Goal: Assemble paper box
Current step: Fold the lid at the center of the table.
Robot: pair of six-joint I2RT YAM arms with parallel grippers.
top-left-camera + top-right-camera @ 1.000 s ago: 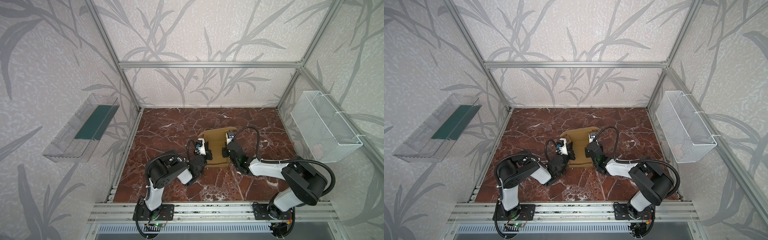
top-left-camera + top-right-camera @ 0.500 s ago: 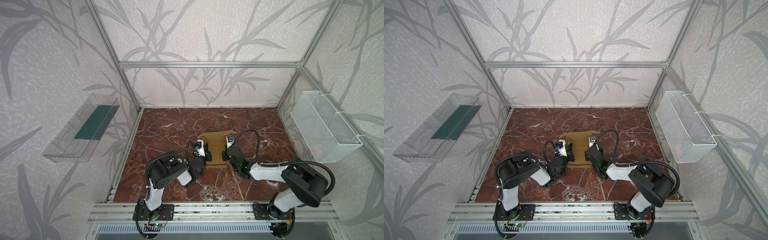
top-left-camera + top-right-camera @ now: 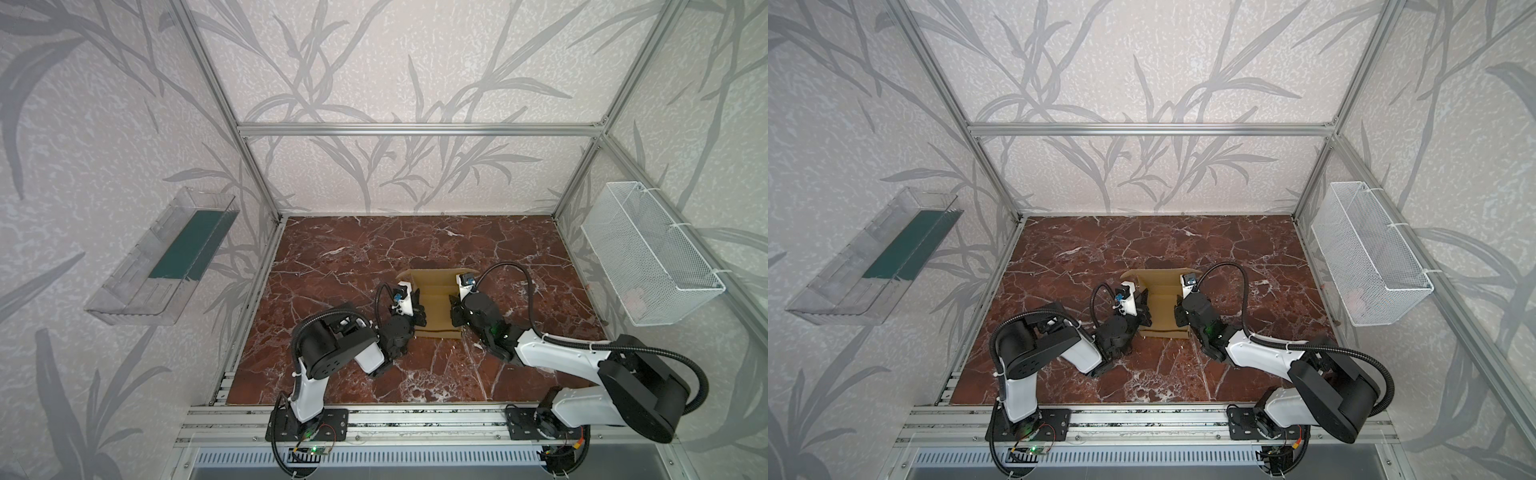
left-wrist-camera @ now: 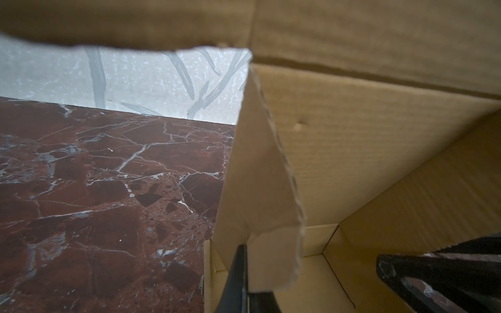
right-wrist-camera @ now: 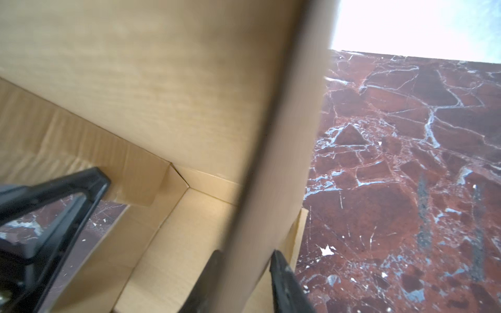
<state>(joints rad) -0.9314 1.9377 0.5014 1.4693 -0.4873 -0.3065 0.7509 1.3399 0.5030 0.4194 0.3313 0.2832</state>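
Twice over, in both top views, finding a red-brown marble bench [image 3: 353, 257] [image 3: 1079, 257] filling the lower middle of the frame. Seeing a clear plastic tray [image 3: 137, 286] hanging on the wall at the left edge and a white wire basket [image 3: 648, 257] hanging at the right edge, both well apart from the middle of the bench. Seeing the left arm [image 3: 332, 349] and the right arm [image 3: 561, 353] reaching in from the lower edge toward the centre.

Locating the paper box [image 3: 436, 307] [image 3: 1163, 307] just below the centre of the frame, sitting on the bench with its top open, between the two pincers. Finding the left pincer [image 3: 419, 311] [image 3: 1144, 309] at the box wall toward the frame's left, and the right pincer [image 3: 454, 309] [image 3: 1179, 309] at the wall toward the frame's right.

In the left wrist view, seeing the left pincer [image 4: 249, 281] closed tight on a cardboard wall of the paper box [image 4: 352, 149], with black fingers [image 4: 237, 271] pressing it from both sides.

In the right wrist view, seeing the right pincer [image 5: 245, 260] with jaws a little apart and fingers [image 5: 284, 281] standing on either side of a wall of the paper box [image 5: 162, 81]. Failing to tell whether gripping the card or merely straddling it.
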